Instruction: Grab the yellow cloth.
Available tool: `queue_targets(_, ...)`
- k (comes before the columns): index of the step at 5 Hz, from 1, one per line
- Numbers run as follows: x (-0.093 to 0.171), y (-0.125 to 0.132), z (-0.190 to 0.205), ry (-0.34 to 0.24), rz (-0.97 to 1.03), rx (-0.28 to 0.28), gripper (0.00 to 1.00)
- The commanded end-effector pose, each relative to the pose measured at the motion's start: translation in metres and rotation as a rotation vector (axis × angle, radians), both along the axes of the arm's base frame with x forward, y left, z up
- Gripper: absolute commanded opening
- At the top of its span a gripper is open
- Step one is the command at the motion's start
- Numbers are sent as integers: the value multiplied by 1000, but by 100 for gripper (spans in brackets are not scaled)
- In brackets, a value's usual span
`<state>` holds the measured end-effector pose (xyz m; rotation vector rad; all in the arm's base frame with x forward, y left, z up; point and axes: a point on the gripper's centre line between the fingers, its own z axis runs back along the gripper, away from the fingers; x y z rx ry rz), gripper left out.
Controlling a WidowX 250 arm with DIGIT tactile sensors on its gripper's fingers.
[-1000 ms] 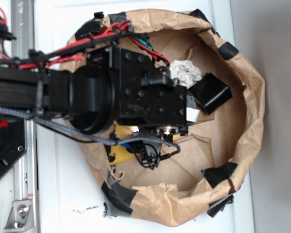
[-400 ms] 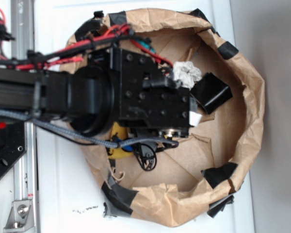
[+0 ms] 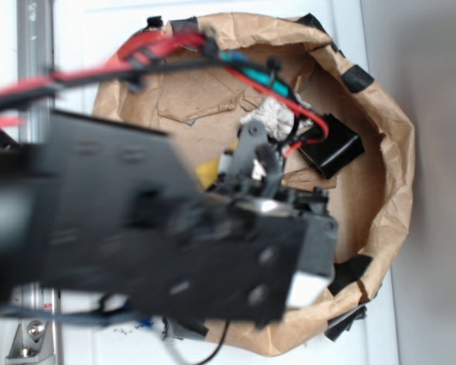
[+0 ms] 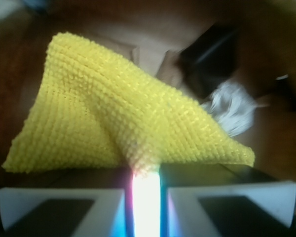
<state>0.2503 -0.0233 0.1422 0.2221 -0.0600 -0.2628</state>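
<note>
With our gripper clamped on a fold of the yellow cloth draping ahead of the jaws, we should maintain squeeze and lift vertically, clear of the black block beyond.

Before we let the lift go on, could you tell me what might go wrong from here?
1. The pincer pinches only a small peak of the yellow cloth; the rest hangs wide and might slip free.
2. The draped cloth could snag the paper bag's rim on the way out.
3. Its trailing edge lies near the paper wad and black block and may drag them.
</note>
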Motion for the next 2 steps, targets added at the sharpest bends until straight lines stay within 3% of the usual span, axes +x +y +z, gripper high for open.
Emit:
queue_targets(1,-31,10,72,-91,285,-56,0)
queue_targets(2,-40,17,62,-82,315,-26,0)
